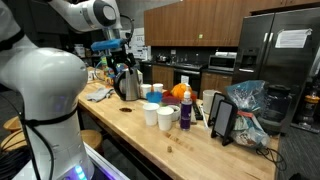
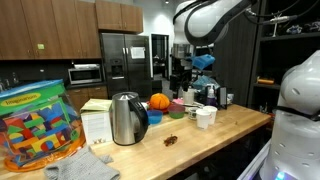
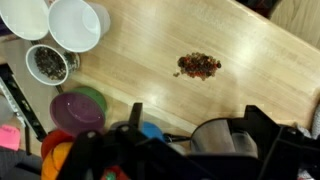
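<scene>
In an exterior view the gripper (image 1: 110,46) hangs at 12 o'clock of the kettle (image 1: 126,82); whether it is open I cannot tell. In an exterior view white cups (image 2: 205,117) stand at the kettle's (image 2: 125,118) 3 o'clock. In the wrist view a crumb pile (image 3: 200,66) lies at 12 o'clock of the kettle (image 3: 215,135)

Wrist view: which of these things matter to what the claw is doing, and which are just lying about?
In hand: nothing. Nearest below the claw: kettle.
Lying about: white cups; jar; purple cup; crumb pile; pumpkin.
</scene>
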{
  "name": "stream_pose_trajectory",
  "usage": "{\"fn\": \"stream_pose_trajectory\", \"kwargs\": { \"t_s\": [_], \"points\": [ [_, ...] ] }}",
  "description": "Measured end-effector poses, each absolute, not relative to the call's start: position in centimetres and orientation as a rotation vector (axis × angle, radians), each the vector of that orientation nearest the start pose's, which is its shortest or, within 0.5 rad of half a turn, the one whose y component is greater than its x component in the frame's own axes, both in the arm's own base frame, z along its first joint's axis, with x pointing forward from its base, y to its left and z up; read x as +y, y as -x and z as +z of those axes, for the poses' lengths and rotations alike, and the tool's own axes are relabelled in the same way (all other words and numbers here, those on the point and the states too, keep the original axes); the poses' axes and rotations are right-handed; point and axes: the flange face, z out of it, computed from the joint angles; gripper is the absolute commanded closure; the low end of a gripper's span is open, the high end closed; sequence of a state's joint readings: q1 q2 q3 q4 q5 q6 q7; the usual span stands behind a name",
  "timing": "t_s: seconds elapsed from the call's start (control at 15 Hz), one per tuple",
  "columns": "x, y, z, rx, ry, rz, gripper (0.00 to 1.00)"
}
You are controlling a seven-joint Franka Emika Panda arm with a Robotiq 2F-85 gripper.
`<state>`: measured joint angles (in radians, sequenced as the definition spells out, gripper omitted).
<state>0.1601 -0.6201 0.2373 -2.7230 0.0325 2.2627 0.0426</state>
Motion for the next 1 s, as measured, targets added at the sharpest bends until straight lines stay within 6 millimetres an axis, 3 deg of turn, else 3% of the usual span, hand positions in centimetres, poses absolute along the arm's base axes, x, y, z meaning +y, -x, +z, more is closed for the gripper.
{"fn": "stream_pose_trajectory", "kwargs": {
  "t_s": [0.2, 0.6, 0.8, 1.0],
  "points": [
    [16.9, -32.8, 41.6, -0.583, 3.183, -0.419, 0.0],
    [22.8, -30.1, 42.0, -0.943, 3.099, -0.573, 0.0],
    [24.8, -28.1, 41.9, -1.202, 3.022, -0.513, 0.0],
    [24.8, -27.2, 41.7, -1.29, 3.038, -0.38, 0.0]
  ]
}}
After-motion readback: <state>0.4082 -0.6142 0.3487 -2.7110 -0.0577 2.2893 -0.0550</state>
